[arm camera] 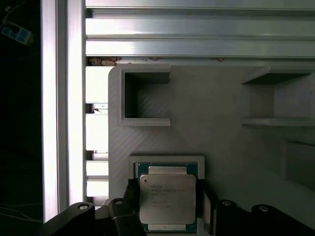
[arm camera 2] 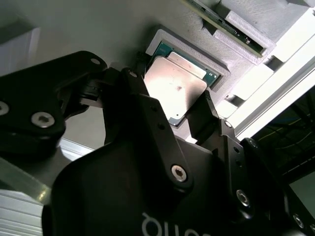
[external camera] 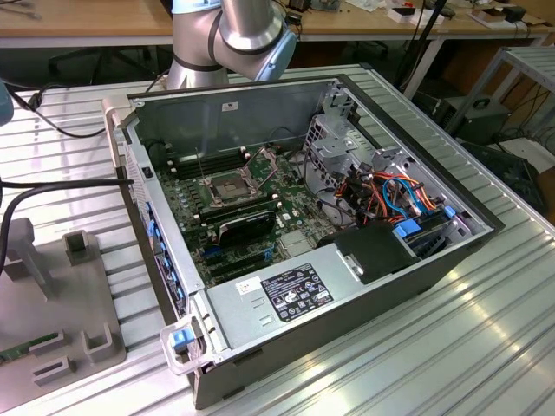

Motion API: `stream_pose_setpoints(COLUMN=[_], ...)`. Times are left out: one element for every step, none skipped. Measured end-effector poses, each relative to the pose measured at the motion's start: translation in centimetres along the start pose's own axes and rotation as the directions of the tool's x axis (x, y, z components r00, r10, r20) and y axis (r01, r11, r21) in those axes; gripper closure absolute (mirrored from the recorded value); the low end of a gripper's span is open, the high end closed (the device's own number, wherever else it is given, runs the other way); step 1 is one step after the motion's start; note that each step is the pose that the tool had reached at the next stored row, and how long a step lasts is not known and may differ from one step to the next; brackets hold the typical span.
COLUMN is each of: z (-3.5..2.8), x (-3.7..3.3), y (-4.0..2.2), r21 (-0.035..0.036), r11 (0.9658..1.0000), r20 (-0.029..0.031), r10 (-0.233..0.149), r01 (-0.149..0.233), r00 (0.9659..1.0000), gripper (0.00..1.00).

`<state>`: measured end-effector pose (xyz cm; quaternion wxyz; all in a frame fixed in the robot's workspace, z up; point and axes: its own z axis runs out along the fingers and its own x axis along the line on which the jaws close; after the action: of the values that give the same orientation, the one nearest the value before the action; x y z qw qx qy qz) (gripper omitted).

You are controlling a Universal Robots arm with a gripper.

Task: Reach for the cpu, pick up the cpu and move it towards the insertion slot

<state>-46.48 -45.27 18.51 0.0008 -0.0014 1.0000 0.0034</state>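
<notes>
Near one edge of the fixture plate [arm camera: 216,142], the cpu [arm camera: 167,201] is sitting in its recess; gripper [arm camera: 168,191] is straddling it, can't tell if clamped; reach looks done, pick-up pending; lifting is needing a firm, level hold; insertion slot [external camera: 227,186] is lying in the open case [external camera: 408,260].

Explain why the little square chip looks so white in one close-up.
Second wrist view: glare off the cpu washes its lid nearly white; first wrist view: the same cpu is evenly lit, while the aluminium rails shine bright.
</notes>
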Motion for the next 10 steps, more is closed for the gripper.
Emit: stream_pose_setpoints(z=[-0.01, 0.00, 0.00, 0.00, 0.00, 0.00, -0.03, -0.09, -0.20, -0.25], x=[0.00, 0.00, 0.00, -0.01, -0.01, -0.01, -0.01, -0.02, -0.01, -0.01], y=[0.00, 0.00, 0.00, 0.00, 0.00, 0.00, 0.00, 0.01, 0.00, 0.00], r21=[0.0001, 0.0000, 0.0000, 0.0000, 0.0000, 0.0000, 0.0000, -0.0001, 0.0001, 0.0000], r11=[1.0000, 1.0000, 1.0000, 1.0000, 1.0000, 1.0000, 1.0000, 1.0000, 1.0000, 1.0000], r20=[-0.0001, 0.0000, 0.0000, 0.0000, 0.0001, 0.0000, 0.0001, 0.0003, 0.0000, 0.0000], r10=[0.000, 0.000, 0.000, 0.000, 0.000, 0.000, 0.000, 0.000, 0.000, 0.000], r01=[0.000, 0.000, 0.000, 0.000, 0.000, 0.000, 0.000, 0.000, 0.000, 0.000], r00=[1.0000, 1.0000, 1.0000, 1.0000, 1.0000, 1.0000, 1.0000, 1.0000, 1.0000, 1.0000], gripper=[0.42, 0.42, 0.45, 0.45, 0.45, 0.45, 0.45, 0.45, 0.45, 0.45])
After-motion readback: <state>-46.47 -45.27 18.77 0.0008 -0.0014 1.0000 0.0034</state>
